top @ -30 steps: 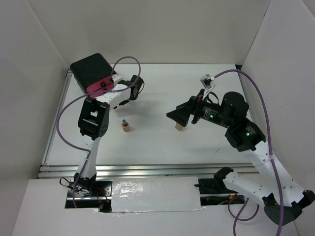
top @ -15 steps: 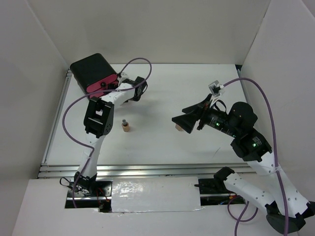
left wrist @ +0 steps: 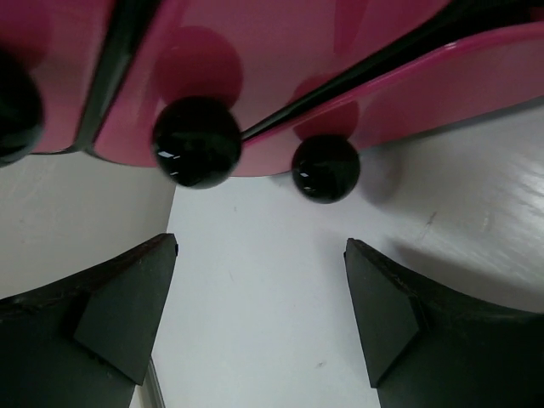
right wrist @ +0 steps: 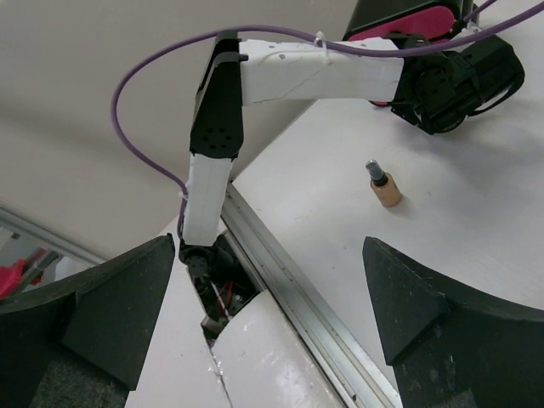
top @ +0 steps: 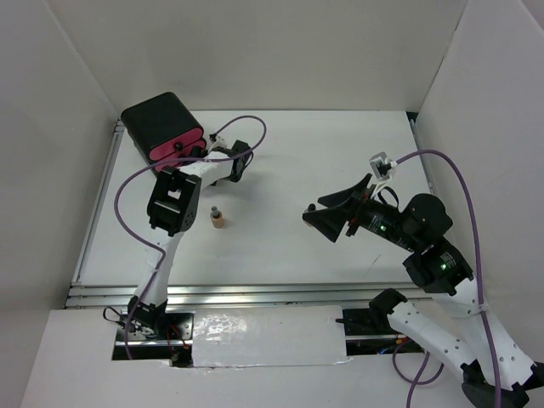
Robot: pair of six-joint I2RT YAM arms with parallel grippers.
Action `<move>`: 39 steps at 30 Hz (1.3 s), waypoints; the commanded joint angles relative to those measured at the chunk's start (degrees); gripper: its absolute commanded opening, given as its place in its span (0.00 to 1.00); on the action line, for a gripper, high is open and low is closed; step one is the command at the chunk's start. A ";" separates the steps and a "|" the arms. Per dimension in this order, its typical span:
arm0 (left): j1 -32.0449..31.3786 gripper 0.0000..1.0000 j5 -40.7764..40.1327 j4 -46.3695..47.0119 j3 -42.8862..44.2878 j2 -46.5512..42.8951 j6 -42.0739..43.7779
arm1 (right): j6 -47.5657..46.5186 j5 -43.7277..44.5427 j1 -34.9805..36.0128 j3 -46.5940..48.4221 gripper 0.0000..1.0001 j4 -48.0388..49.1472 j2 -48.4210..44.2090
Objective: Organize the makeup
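One tan bottle [top: 218, 220] with a dark cap stands upright on the white table; it also shows in the right wrist view [right wrist: 384, 189]. My left gripper [top: 195, 159] is open and empty, close in front of the pink drawer fronts [left wrist: 280, 76] of the black box [top: 160, 123]; its fingertips [left wrist: 127, 306] flank bare table below two black knobs [left wrist: 196, 142]. My right gripper [top: 316, 217] is open and empty, raised over the table's middle and pointing left. In its wrist view the right gripper [right wrist: 272, 314] holds nothing. The second bottle partly shows beneath the right gripper's fingers; the compacts and packets are out of view.
The table's metal rail [right wrist: 289, 280] runs along the near edge, with the left arm's base beside it. The left arm's purple cable [top: 246, 127] loops over the table in front of the box. White walls enclose the table on three sides.
My left gripper has moved up and left, closer to the box's drawers. My right gripper has drawn back to the right; the tan bottle seen beneath it earlier still partly shows.
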 commanded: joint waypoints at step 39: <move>3.37 0.34 6.72 12.67 6.83 7.69 12.42 | 1.34 2.14 -0.35 -0.43 1.00 -0.71 -4.52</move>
